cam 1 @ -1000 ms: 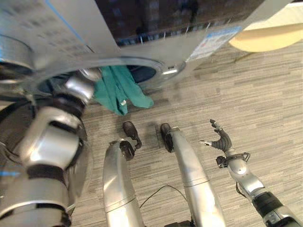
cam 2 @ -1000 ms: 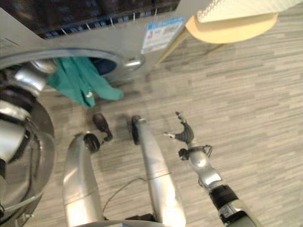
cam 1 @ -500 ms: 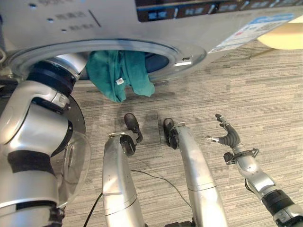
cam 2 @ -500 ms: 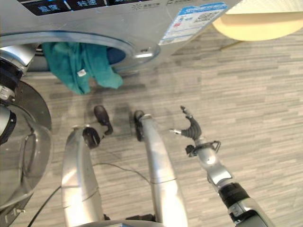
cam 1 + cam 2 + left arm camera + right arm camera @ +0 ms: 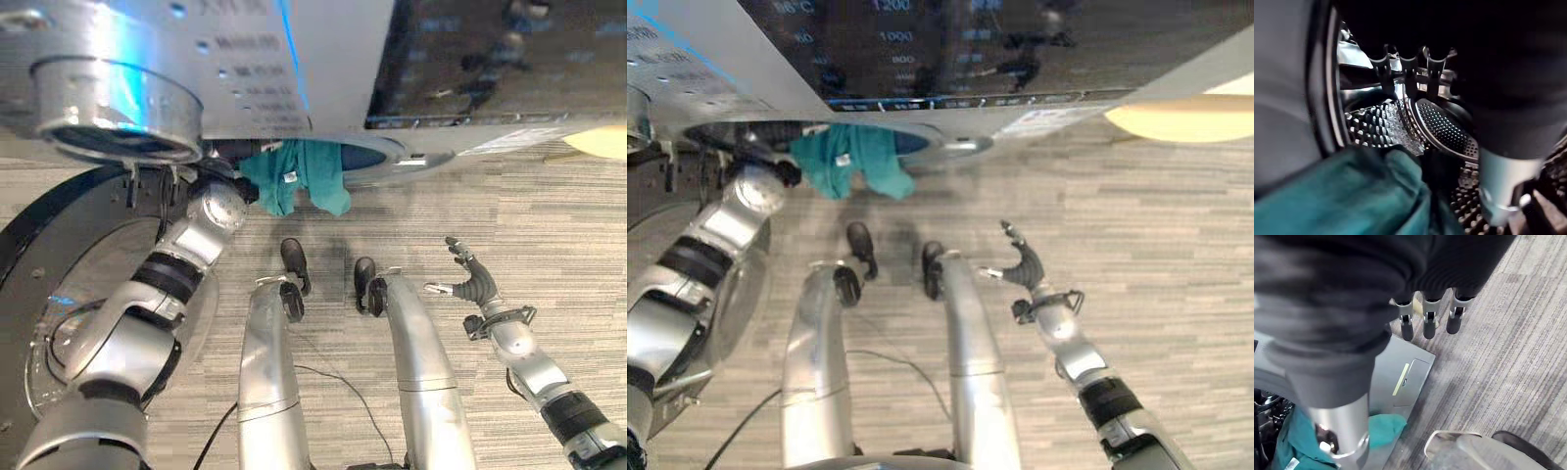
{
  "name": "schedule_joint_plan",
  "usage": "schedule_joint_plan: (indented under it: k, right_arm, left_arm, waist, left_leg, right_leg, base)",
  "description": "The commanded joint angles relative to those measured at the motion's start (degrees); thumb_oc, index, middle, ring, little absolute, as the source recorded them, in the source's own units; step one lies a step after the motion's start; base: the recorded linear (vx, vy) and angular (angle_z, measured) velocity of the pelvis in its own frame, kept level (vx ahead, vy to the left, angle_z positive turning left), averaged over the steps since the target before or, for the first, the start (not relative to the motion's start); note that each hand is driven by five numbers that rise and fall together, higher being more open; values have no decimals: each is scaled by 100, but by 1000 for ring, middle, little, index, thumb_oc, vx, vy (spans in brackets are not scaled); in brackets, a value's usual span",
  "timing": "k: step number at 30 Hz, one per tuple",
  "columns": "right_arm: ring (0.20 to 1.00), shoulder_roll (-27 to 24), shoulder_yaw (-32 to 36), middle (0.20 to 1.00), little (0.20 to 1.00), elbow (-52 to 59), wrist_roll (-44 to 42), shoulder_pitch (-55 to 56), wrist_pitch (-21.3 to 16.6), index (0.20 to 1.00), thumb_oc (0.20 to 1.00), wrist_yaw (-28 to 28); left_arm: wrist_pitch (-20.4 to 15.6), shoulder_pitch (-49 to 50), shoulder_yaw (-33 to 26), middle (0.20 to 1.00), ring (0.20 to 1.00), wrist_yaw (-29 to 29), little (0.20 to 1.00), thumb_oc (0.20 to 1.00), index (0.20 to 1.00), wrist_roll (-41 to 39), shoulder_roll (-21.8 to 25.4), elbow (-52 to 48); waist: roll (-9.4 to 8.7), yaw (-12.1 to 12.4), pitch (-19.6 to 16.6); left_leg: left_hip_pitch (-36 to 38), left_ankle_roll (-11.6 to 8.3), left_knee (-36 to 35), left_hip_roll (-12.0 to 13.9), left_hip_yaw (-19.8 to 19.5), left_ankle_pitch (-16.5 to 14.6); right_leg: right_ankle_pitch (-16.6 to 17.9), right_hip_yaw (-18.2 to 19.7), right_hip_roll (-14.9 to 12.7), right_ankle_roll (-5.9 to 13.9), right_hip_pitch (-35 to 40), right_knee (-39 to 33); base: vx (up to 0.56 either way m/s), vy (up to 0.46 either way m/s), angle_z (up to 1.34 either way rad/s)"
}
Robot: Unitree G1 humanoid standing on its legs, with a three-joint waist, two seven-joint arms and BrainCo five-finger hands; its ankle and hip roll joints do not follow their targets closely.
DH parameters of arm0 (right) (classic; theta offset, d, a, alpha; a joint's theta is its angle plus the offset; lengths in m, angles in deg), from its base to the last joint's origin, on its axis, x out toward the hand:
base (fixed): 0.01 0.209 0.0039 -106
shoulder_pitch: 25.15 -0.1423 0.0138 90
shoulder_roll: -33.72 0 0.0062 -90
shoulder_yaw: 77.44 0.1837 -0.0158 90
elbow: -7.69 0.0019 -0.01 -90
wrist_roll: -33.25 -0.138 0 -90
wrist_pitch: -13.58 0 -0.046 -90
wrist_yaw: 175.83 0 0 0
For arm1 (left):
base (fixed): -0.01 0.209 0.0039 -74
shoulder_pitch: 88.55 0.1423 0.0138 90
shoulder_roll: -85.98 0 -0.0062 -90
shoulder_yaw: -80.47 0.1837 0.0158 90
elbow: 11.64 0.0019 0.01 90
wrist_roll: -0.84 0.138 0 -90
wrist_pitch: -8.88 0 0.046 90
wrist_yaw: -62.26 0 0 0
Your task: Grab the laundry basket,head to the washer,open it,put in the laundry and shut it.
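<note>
A teal cloth (image 5: 299,174) hangs out over the lower rim of the washer's (image 5: 245,69) round opening, part inside and part outside. My left arm reaches into that opening beside the cloth. In the left wrist view my left hand (image 5: 1405,73) is inside the perforated steel drum (image 5: 1440,127), fingers straight and holding nothing, with the teal cloth (image 5: 1342,196) lying close under the wrist. My right hand (image 5: 470,286) hangs over the floor well right of the washer, fingers spread and empty.
The washer's round door (image 5: 88,294) with its glass bowl stands swung open at my left, beside my left arm. A pale round table (image 5: 1185,117) stands at the far right. Grey striped carpet (image 5: 549,215) lies in front of the washer.
The camera has shifted, so the washer front sits lower and closer. My left arm has drawn partly back out of the opening. The teal cloth still hangs over the rim, and the right hand holds its place.
</note>
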Motion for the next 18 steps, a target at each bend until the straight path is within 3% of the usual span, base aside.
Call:
schedule_joint_plan:
  k: [1,2,3,8,9,13,14,18]
  right_arm:
    - [1000,-119,75,1000,1000,238,-119,184,-148,1000,1000,-127]
    - [1000,-119,76,1000,1000,238,-119,184,-148,1000,1000,-127]
    - [1000,-354,103,1000,1000,277,-184,162,-171,1000,1000,-119]
    - [1000,-600,99,1000,1000,358,-240,87,-191,1000,1000,-87]
    - [1000,-723,82,1000,1000,426,-315,-3,-261,1000,1000,-76]
    - [1000,-944,50,1000,1000,665,-480,-103,-385,1000,1000,-4]
    - [1000,-1069,125,1000,1000,829,-582,-49,-441,1000,1000,63]
    - [1000,-867,154,1000,1000,749,-517,117,-405,1000,1000,-28]
  left_arm:
    - [53,-605,395,1000,1000,-93,1000,1000,1000,1026,179,655]
    - [53,-608,397,1000,1000,-92,1000,1000,1000,1026,178,657]
    - [160,-845,1021,1000,1000,-382,1000,1000,1000,1811,279,935]
    - [293,-1196,1715,1000,1000,-633,1000,1000,1000,2691,145,1262]
    - [405,-1555,2080,1000,1000,-649,1000,1000,1000,3158,6,1533]
    - [605,-2279,2532,1000,1000,-696,1000,1000,1000,3720,-329,2226]
    - [533,-2720,2614,200,200,-686,200,200,200,3605,-414,2255]
    - [292,-2528,1946,200,200,-387,200,200,200,2285,-533,1822]
  waist:
    - [101,-268,-372]
    - [101,-267,-372]
    - [116,-295,-275]
    - [140,-298,-177]
    - [147,-334,-104]
    - [119,-448,30]
    - [93,-526,100]
    - [109,-516,118]
  left_leg:
    - [-190,-42,460,142,-376,-630]
    - [-191,-42,460,142,-376,-629]
    - [-352,-41,469,128,-388,-582]
    - [-468,-35,536,141,-382,-579]
    - [-544,-28,580,161,-383,-576]
    - [-715,-24,717,174,-411,-552]
    - [-845,-11,865,191,-439,-564]
    - [-881,14,967,196,-465,-580]
  right_leg:
    - [381,349,121,449,-142,-722]
    - [382,349,120,449,-143,-722]
    - [444,361,110,469,-317,-702]
    - [510,402,140,490,-458,-642]
    - [535,422,145,502,-536,-606]
    - [590,459,189,522,-683,-506]
    - [611,456,239,539,-788,-407]
    - [613,428,245,528,-806,-371]
  base:
    - [-48,1,8]
    - [-18,6,6]
    - [0,0,0]
    - [-1,31,-6]
    - [-6,27,-7]
    - [-6,14,-5]
    - [5,6,-8]
    - [2,-10,-6]
